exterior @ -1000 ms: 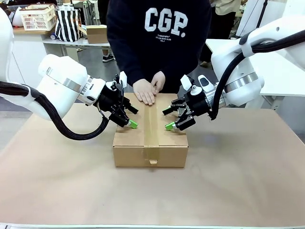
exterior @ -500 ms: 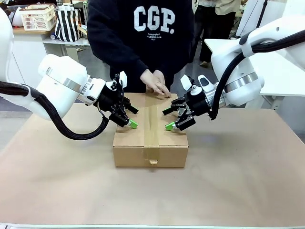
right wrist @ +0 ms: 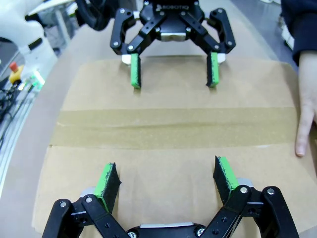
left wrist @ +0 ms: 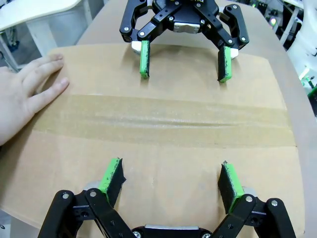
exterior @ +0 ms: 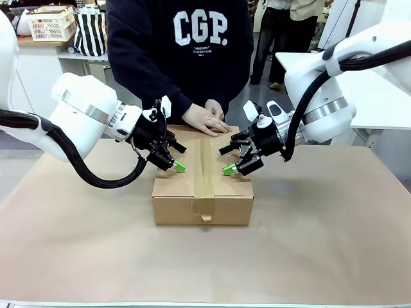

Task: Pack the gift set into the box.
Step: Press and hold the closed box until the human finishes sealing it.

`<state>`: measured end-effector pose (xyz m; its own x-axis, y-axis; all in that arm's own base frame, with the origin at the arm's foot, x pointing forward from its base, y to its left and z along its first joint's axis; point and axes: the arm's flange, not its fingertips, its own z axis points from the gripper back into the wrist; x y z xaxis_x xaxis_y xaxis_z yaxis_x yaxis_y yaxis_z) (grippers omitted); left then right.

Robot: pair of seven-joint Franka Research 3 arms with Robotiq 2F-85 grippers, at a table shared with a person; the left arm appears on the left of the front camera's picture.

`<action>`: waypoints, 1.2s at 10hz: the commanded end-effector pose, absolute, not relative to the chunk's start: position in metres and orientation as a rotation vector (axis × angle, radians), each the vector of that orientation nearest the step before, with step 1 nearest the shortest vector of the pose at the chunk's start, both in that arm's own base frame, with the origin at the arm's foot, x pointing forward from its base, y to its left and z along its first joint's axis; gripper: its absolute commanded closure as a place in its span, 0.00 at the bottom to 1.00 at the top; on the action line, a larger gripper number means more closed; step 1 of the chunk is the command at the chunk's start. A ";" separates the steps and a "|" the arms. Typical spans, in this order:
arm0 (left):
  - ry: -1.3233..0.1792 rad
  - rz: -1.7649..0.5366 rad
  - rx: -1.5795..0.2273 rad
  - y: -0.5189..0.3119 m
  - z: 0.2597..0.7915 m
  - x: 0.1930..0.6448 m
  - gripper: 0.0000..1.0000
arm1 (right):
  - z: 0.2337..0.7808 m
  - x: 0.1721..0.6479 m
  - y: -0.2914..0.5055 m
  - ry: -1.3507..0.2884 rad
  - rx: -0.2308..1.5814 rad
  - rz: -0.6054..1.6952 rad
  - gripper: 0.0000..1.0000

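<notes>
— What do you get on the box?
— It sits mid-worktop, flaps taped shut, so you can't see inside.
— And the end effectors?
— Left end effector and right end effector both hang spread and empty over the lid. The person's hand lies on its far edge, partly cut off in your wrist views.
</notes>
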<state>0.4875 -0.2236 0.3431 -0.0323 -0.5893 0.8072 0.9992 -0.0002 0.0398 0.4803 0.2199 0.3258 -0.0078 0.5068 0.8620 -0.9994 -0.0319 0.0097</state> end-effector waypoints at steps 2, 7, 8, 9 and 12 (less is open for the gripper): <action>-0.760 -1.464 -0.712 -0.224 0.340 0.486 0.00 | 0.323 0.480 0.220 -0.797 0.827 1.450 0.00; -0.760 -1.464 -0.712 -0.224 0.340 0.486 0.00 | 0.323 0.480 0.220 -0.797 0.827 1.450 0.00; -0.760 -1.464 -0.712 -0.224 0.340 0.486 0.00 | 0.323 0.480 0.220 -0.797 0.827 1.450 0.00; -0.760 -1.464 -0.712 -0.224 0.340 0.486 0.00 | 0.323 0.480 0.220 -0.797 0.827 1.450 0.00; -0.760 -1.464 -0.712 -0.224 0.340 0.486 0.00 | 0.323 0.480 0.220 -0.797 0.827 1.450 0.00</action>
<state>0.4875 -0.2239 0.3432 -0.0328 -0.5892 0.8073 0.9992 -0.0007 0.0401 0.4802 0.2201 0.3258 -0.0080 0.5065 0.8622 -0.9994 -0.0324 0.0098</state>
